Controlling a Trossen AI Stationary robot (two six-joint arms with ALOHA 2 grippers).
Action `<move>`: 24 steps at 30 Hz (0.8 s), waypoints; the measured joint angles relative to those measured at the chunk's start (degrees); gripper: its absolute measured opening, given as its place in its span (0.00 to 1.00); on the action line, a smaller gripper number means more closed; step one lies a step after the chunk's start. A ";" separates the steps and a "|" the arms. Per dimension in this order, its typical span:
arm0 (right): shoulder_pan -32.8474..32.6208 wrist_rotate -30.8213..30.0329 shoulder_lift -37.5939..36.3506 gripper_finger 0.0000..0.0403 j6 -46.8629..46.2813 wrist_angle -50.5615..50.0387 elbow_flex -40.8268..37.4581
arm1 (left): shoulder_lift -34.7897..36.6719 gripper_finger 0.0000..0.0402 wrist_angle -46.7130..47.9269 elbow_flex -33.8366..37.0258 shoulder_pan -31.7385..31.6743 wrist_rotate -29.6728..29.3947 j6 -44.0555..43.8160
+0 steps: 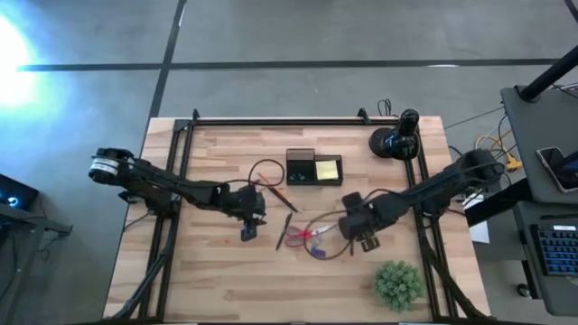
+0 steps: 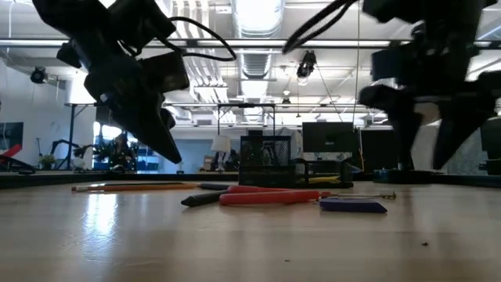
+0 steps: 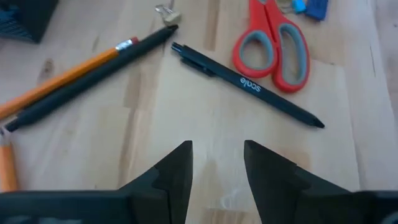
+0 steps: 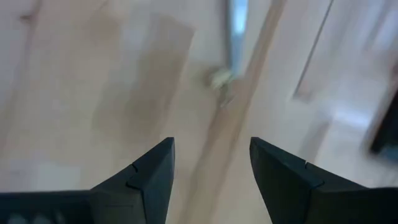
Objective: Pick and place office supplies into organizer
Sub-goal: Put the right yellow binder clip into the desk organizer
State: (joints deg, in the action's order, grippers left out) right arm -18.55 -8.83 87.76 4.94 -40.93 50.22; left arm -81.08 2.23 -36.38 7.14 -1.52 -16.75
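The black organizer point(image 1: 301, 167) stands at the table's far middle, with the yellow sticky-note pad point(image 1: 329, 169) in its right compartment. The red-handled scissors point(image 1: 302, 236) point(image 3: 273, 43) lie flat at the middle, a small blue piece point(image 1: 316, 251) just near of them. A black pen point(image 3: 245, 84) and an orange pencil point(image 3: 62, 78) beside another black pen point(image 3: 93, 78) lie on the wood. My left gripper point(image 3: 217, 162) point(image 1: 256, 219) hovers open over bare wood left of the scissors. My right gripper point(image 4: 211, 168) point(image 1: 361, 236) hovers open right of the scissors.
A green plant point(image 1: 397, 283) stands at the near right. The round black camera mount point(image 1: 397, 140) sits at the far right corner. Cables loop over the table near the scissors point(image 1: 330, 221) and left of the organizer point(image 1: 266, 171). Bare wood lies along the near edge.
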 joint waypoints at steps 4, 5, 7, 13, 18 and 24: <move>1.51 1.82 3.02 0.49 7.86 3.07 0.40 | 0.00 0.32 -0.92 -0.27 0.00 -0.88 -0.96; 1.92 2.11 3.99 0.49 8.10 3.13 0.95 | 0.00 0.32 -1.19 -0.35 0.00 -1.06 -0.96; 2.64 3.27 5.55 0.49 7.45 2.63 1.68 | 0.00 0.32 -1.79 -0.44 0.00 -1.69 -0.97; 2.77 4.36 8.64 0.49 8.64 3.10 3.67 | 0.00 0.32 -2.00 -1.75 -0.17 -2.06 -1.01; 3.22 4.25 10.52 0.49 9.07 3.47 5.65 | 0.00 0.32 -2.29 -2.53 -0.42 -2.06 -1.05; 3.61 4.60 10.59 0.49 8.57 3.67 5.76 | 0.00 0.32 -2.24 -2.69 -0.42 -2.06 -2.66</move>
State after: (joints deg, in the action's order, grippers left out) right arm -14.94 -4.23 98.35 13.51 -37.26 55.97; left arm -81.08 -0.01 -39.07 6.72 -3.57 -19.41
